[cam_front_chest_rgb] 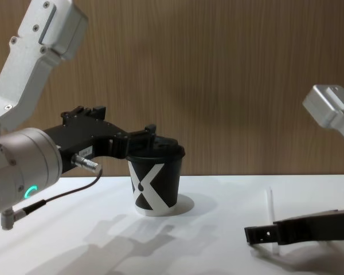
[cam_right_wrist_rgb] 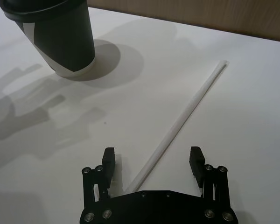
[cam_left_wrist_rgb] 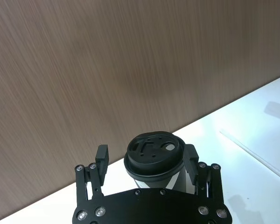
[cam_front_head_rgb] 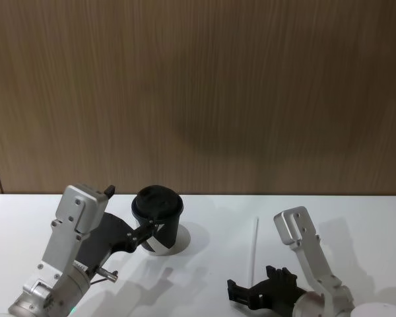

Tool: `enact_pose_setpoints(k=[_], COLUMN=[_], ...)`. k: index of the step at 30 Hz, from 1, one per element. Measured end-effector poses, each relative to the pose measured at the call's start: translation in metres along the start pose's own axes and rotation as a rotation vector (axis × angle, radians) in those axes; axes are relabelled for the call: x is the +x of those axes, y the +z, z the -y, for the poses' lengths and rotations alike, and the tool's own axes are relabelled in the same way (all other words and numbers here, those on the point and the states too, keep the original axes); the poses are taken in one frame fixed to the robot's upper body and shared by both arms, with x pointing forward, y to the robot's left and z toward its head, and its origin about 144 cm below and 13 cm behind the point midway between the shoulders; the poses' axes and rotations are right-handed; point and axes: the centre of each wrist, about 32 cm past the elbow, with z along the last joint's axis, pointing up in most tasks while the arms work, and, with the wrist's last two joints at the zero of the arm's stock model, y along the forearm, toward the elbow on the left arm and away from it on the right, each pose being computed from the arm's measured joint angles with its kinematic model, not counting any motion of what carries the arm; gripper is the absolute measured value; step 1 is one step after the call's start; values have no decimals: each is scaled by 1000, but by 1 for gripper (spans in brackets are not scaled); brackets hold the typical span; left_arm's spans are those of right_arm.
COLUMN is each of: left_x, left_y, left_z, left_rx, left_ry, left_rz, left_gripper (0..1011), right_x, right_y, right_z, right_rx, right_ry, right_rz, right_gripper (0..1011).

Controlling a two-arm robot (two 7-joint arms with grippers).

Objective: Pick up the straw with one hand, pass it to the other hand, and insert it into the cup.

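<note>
Two pincers gape: left pincer (cam_left_wrist_rgb: 146, 155) around one cup (cam_front_head_rgb: 157, 201), right pincer (cam_right_wrist_rgb: 152, 154) astride one straw (cam_right_wrist_rgb: 194, 102).

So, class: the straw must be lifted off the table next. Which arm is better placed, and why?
Right. The right gripper hangs open low over the table, with the straw lying between its fingers. The left gripper sits open around the cup, away from the straw.

White surface (cam_front_head_rgb: 363, 221), matte, shadows across it. Cup (cam_front_head_rgb: 160, 224) upright on surface, lid level between spread fingers (cam_left_wrist_rgb: 101, 156) of left gripper (cam_left_wrist_rgb: 146, 156). Straw (cam_right_wrist_rgb: 186, 112) flat on surface, well apart from cup; one end between spread fingers (cam_right_wrist_rgb: 108, 158) of right gripper (cam_right_wrist_rgb: 152, 156), rest running out past fingertips.
</note>
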Motion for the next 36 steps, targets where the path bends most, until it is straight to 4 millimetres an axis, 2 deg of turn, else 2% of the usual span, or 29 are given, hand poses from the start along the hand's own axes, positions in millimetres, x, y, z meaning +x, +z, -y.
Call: enact_pose_setpoints(k=[9,14,36], left_x=[0,0,0], left_y=[0,0,0], left_z=[0,0,0], left_rx=[0,0,0], left_ry=[0,0,0], left_rz=[0,0,0], left_gripper=[1000,999,1000], right_x=[1,2,3], right_y=[-4,-6,-9], right_z=[0,0,0], right_rx=[-9,-10,-19], right_ry=[3,5,7], right_rz=[33,44,63], right_gripper=[1001,938,813])
